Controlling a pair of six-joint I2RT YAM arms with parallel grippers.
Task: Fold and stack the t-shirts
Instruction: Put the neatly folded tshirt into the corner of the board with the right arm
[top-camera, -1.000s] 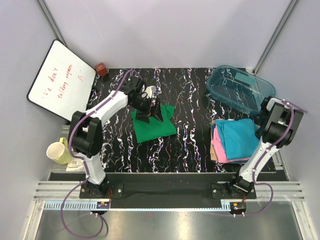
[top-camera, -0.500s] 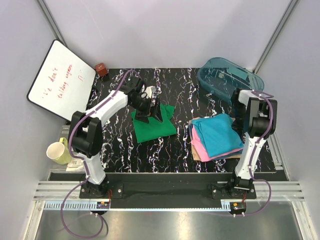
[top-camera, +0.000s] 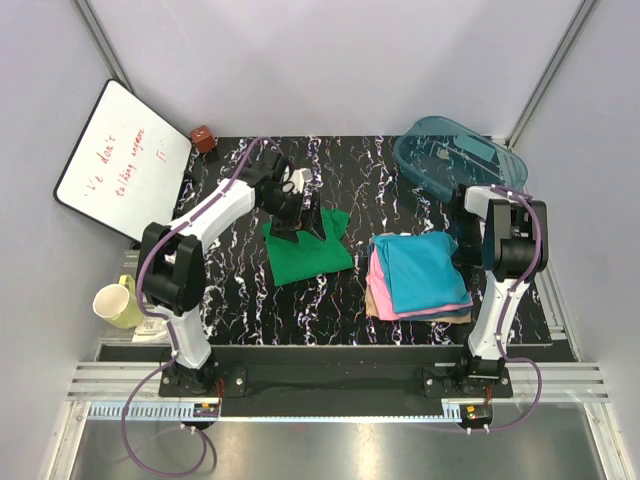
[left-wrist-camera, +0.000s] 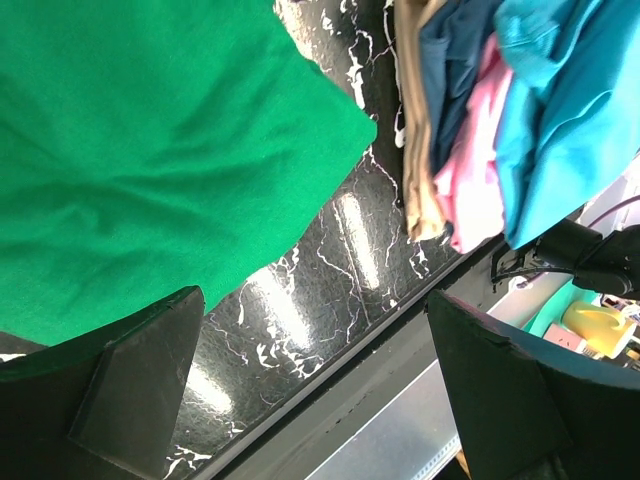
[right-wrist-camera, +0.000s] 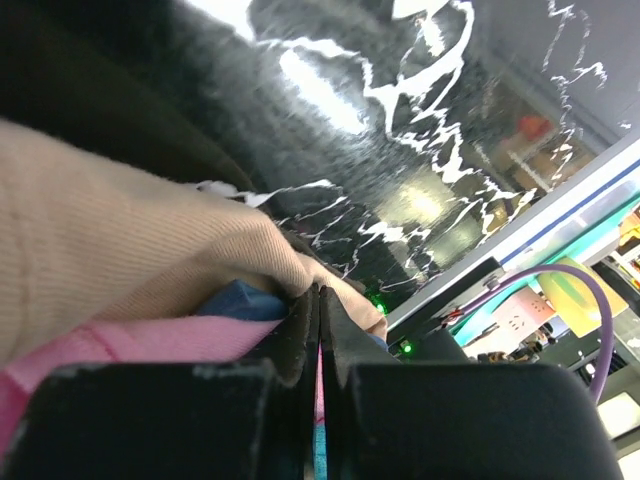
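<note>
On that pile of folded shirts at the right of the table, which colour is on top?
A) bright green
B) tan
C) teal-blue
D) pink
C: the teal-blue shirt covers the pile, and only an edge of the pink shirt shows beneath it.

gap between green t-shirt (top-camera: 305, 258) and stack (top-camera: 425, 272), tub (top-camera: 445, 160) behind

white arm links (top-camera: 215, 210), black joints (top-camera: 168, 278), purple cables (right-wrist-camera: 560, 270), black left tool (left-wrist-camera: 315, 300)
</note>
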